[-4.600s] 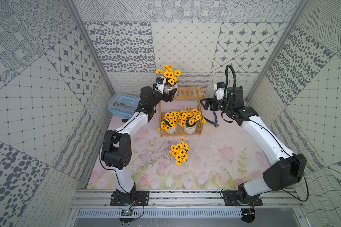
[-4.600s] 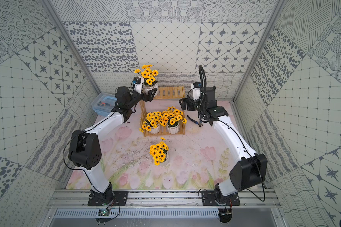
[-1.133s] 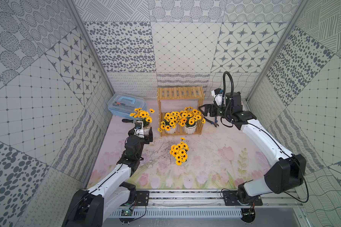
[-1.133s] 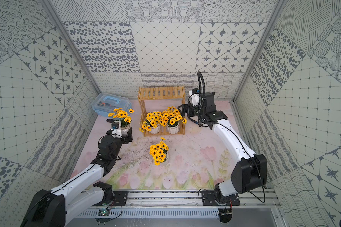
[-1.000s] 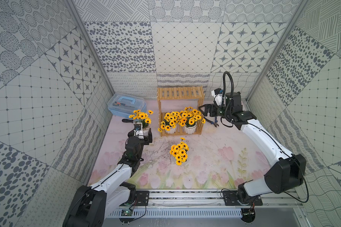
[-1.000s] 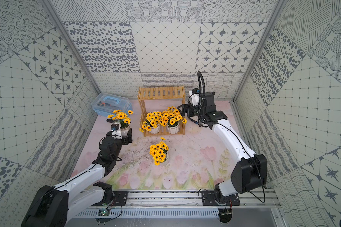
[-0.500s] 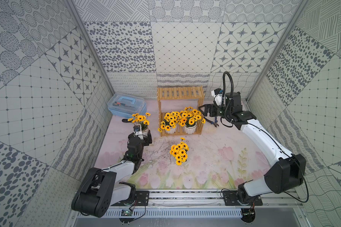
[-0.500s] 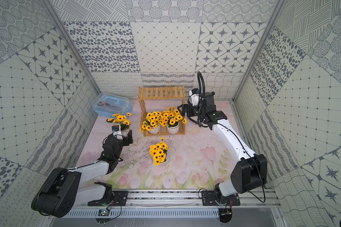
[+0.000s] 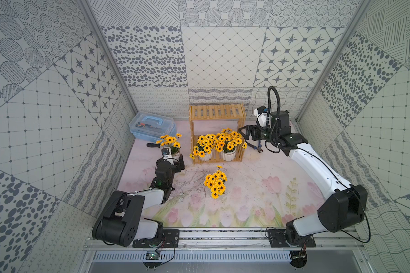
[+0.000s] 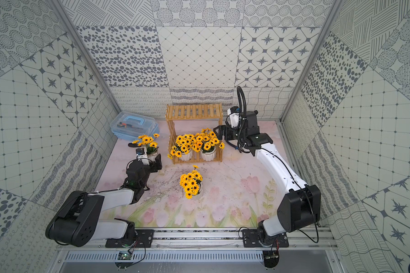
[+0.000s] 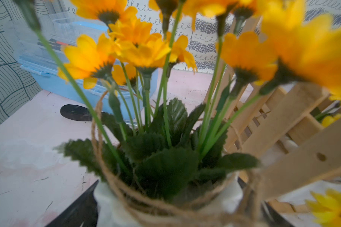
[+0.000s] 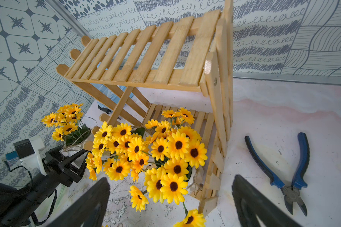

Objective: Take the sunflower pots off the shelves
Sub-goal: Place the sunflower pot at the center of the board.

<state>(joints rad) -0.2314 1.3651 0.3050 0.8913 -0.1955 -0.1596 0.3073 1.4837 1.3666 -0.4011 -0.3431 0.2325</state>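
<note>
— Report progress on the shelves (image 9: 217, 113)
— Roughly half done. Top tier bare. Still to remove from the lower tier, side by side: first shelf pot (image 9: 206, 156), second shelf pot (image 9: 229, 155)
— Count the sunflower pots
— Counted four: two shelved, one free pot (image 9: 215, 184) on the table at 6 o'clock of the shelves, one carried pot (image 9: 173, 147) at 9 o'clock, clamped in left gripper (image 9: 174, 157). Cannot tell whether landed. Right gripper (image 9: 246, 136) at 3 o'clock, spread wide, empty

Top views: high front, angled down, same scene. Wrist cams: L tight on pot (image 11: 165, 167), R shelves (image 12: 146, 59).
</note>
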